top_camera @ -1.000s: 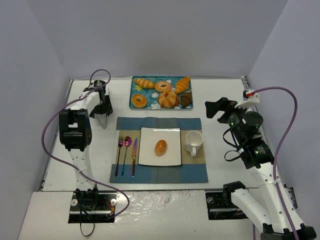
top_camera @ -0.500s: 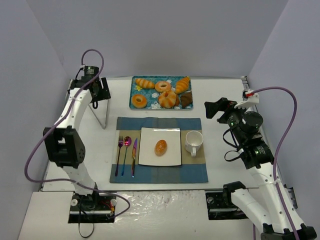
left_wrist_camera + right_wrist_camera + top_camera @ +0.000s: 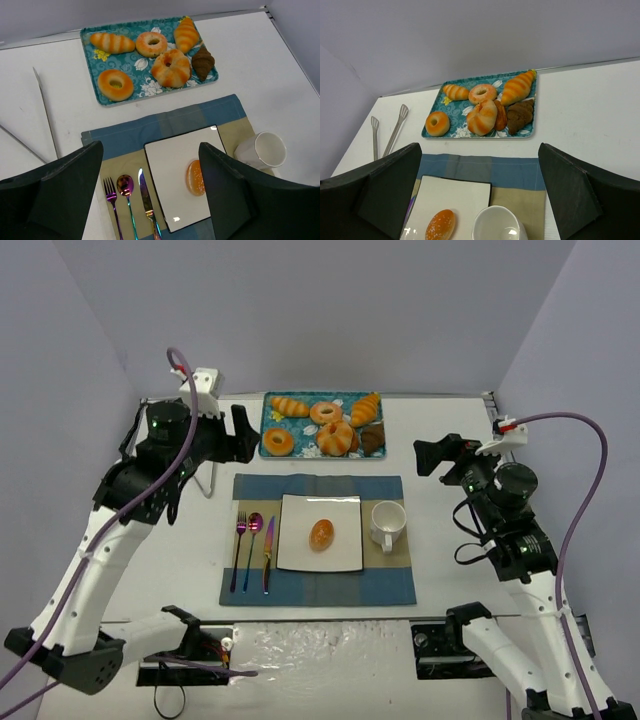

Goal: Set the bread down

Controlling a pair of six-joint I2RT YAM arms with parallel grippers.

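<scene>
The bread (image 3: pixel 321 534), a small glossy golden-orange oval roll, lies in the middle of the white square plate (image 3: pixel 345 508) on the placemat. It also shows in the left wrist view as the bread (image 3: pixel 194 177) on the plate (image 3: pixel 170 165), and in the right wrist view as the bread (image 3: pixel 440 225). My left gripper (image 3: pixel 242 432) hangs raised over the table's back left, apart from the plate, open with nothing between its fingers (image 3: pixel 150 148). At the right, my right gripper (image 3: pixel 430 454) is also raised and open and holds nothing (image 3: pixel 479 148).
A teal flowered tray (image 3: pixel 268 425) at the back holds donuts, croissants and a ridged bun. Metal tongs (image 3: pixel 206 478) lie left of the placemat (image 3: pixel 380 585). A white cup (image 3: pixel 387 523) stands right of the plate; fork, spoon and knife (image 3: pixel 253 550) lie left of it.
My left arm has lifted off the tongs, which stay on the table, and swung up and nearer, its gripper now high beside the tray. The right arm shifted only slightly.
</scene>
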